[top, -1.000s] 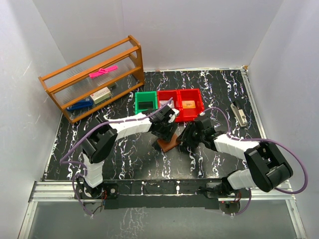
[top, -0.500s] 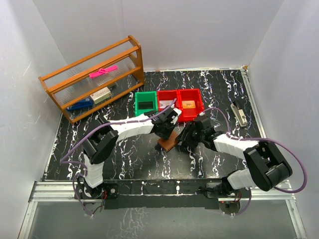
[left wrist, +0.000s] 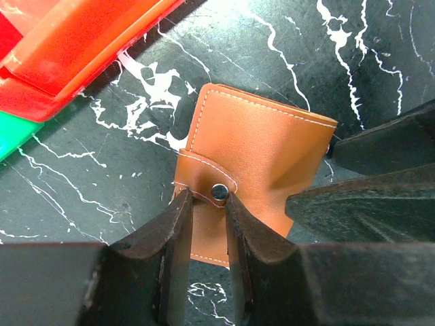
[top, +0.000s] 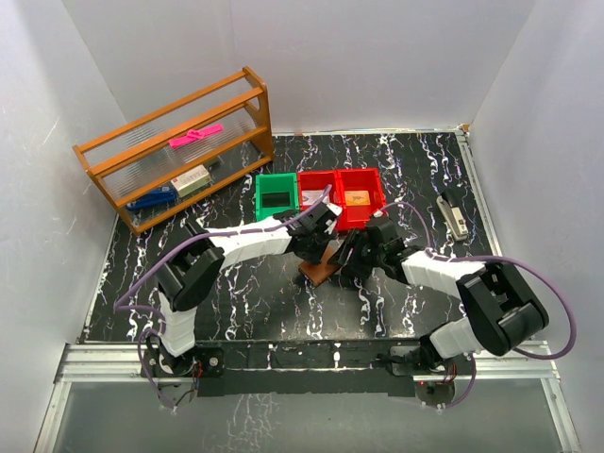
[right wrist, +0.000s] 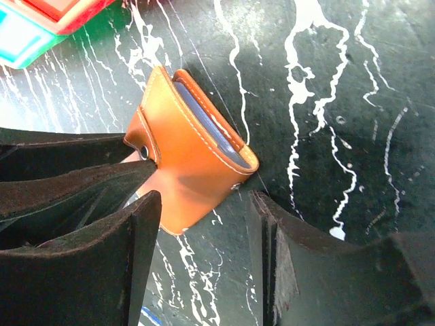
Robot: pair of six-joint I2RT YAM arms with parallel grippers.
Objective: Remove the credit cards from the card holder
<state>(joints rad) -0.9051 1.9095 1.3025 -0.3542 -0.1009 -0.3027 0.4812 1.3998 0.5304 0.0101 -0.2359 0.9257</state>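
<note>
The card holder [top: 319, 272] is a brown leather wallet lying closed on the black marble table. In the left wrist view [left wrist: 265, 149] its snap tab faces my fingers. My left gripper [left wrist: 207, 198] is nearly closed, its fingertips pinching the snap tab beside the metal stud [left wrist: 219, 192]; it also shows in the top view [top: 316, 247]. My right gripper [right wrist: 204, 210] is open, its fingers straddling the near corner of the holder [right wrist: 183, 163] from the right [top: 351, 260]. A grey-blue credit card edge [right wrist: 207, 129] shows inside the holder's open side.
Two red bins [top: 359, 193] and a green bin [top: 276, 192] stand just behind the holder; the red bin's edge [left wrist: 81, 41] is close to my left gripper. A wooden rack [top: 175, 151] stands at the back left. A stapler-like object [top: 454, 215] lies at the right.
My left gripper has shifted slightly back and right onto the holder's tab. My right gripper has moved a little closer to the holder from the right.
</note>
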